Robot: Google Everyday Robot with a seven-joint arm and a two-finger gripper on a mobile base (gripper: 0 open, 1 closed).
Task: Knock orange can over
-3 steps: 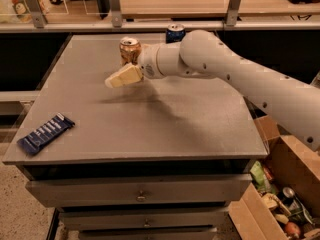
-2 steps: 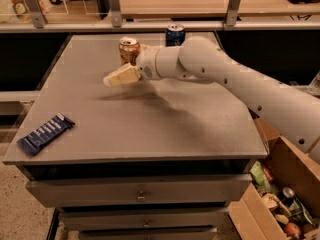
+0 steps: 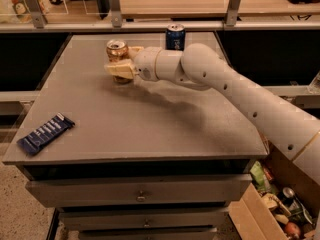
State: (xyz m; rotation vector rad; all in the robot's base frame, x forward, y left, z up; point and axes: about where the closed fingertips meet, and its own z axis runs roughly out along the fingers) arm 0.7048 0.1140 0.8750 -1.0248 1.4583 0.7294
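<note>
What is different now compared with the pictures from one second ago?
The cream-coloured end effector moved left and now sits against the orange-gold drink can, which seems nudged slightly left but stands upright. The blue can, the dark blue snack packet and the grey table stayed as they were.

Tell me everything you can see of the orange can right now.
The orange can is a metal-looking drink can, orange-gold with pale markings and a silver top. It stands upright on the far left part of the grey table, left of a blue can. The claw is open around it: one finger crosses its lower front, the other sits at its upper right. Contact looks likely, not certain.
</note>
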